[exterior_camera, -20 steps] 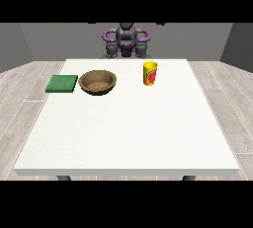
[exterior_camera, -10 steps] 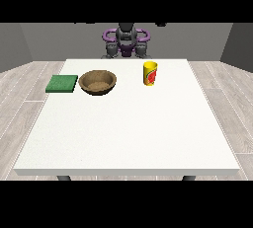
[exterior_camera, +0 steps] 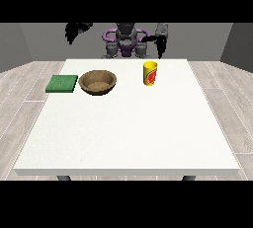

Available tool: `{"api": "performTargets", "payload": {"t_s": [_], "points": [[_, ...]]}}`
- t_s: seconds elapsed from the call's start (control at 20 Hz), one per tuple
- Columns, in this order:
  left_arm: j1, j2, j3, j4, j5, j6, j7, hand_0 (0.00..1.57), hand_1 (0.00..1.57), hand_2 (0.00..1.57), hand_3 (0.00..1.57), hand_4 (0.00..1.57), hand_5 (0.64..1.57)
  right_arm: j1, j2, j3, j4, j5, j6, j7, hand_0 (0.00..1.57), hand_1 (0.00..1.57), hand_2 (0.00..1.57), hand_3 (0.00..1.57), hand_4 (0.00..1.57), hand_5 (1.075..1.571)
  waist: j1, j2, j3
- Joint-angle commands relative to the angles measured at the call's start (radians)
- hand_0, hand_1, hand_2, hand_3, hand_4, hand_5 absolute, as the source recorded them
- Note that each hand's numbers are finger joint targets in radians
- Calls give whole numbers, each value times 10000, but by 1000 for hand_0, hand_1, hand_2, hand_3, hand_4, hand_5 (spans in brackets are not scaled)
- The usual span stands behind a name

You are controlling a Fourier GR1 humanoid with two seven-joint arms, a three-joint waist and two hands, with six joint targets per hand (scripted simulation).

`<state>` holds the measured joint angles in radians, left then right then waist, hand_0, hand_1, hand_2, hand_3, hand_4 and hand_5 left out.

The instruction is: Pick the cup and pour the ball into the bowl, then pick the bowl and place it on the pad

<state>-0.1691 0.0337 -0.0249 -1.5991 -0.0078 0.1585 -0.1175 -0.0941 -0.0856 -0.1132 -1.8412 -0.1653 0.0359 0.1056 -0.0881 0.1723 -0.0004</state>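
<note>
- The robot stood at the far edge of the white table (exterior_camera: pixel 128 133), small against the grey wall, both arms raised clear of the tabletop.
- The hand at the view's right (exterior_camera: pixel 159 44) hung above the far edge of the table, up behind the cup; its dark fingers pointed downward and looked fairly straight, and it held nothing.
- The hand at the view's left (exterior_camera: pixel 74 30) was lifted high and out to the side, above the level of the table's far corner. It held nothing, but I could not tell how its fingers lay.
- The yellow cup (exterior_camera: pixel 150 73) with a red mark on its side stood upright on the far part of the table, right of centre, untouched by either hand.
- I could not see into the cup, so I could not tell whether the ball lay inside.
- The brown bowl (exterior_camera: pixel 98 82) sat upright left of the cup and well apart from it.
- The green pad (exterior_camera: pixel 62 83) lay flat just beside the bowl on its left, near the table's left edge, with a narrow strip of white between the two.
</note>
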Motion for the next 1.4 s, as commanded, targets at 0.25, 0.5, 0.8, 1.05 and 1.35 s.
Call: {"api": "performTargets", "payload": {"t_s": [0.25, 0.5, 0.8, 1.05, 1.35], "points": [[-377, 228, 731, 3432, 359, -915, -2189, 0, 0, 0, 0, 0, 1451, 275, -616, -922, 1380, -652, 1033, -1027, 0, 0, 0, 0, 667, 1559, -30, -137, 3], [-1268, 459, 925, 4696, 246, -1106, -2118, 0, 0, 0, 0, 138, 1433, -197, -1216, -1578, 2391, -1068, 1319, -742, 0, 0, 0, 0, 670, 1560, 92, -683, 3], [-2190, 438, 1663, 6812, 412, -919, -3952, 0, 0, 0, 0, 183, 1423, -605, -1636, -1767, 2548, -1298, 1874, -1249, 0, 0, 0, 0, 675, 1564, -420, 290, 1], [-1952, 238, 1980, 8375, 483, -882, -5664, 0, 0, 0, 0, 887, 1555, -20, -1188, -1323, 2174, -860, 1698, -1555, 0, 0, 0, 0, 674, 1566, -579, 182, -3], [-2586, 411, 1970, 9302, -607, 1134, -6140, 1265, 1265, 1571, 1571, 1335, 1483, -1162, -2257, -2301, 1957, -2456, 2296, -468, 0, 0, 0, 74, 642, 1568, -1275, 861, -4]]}}
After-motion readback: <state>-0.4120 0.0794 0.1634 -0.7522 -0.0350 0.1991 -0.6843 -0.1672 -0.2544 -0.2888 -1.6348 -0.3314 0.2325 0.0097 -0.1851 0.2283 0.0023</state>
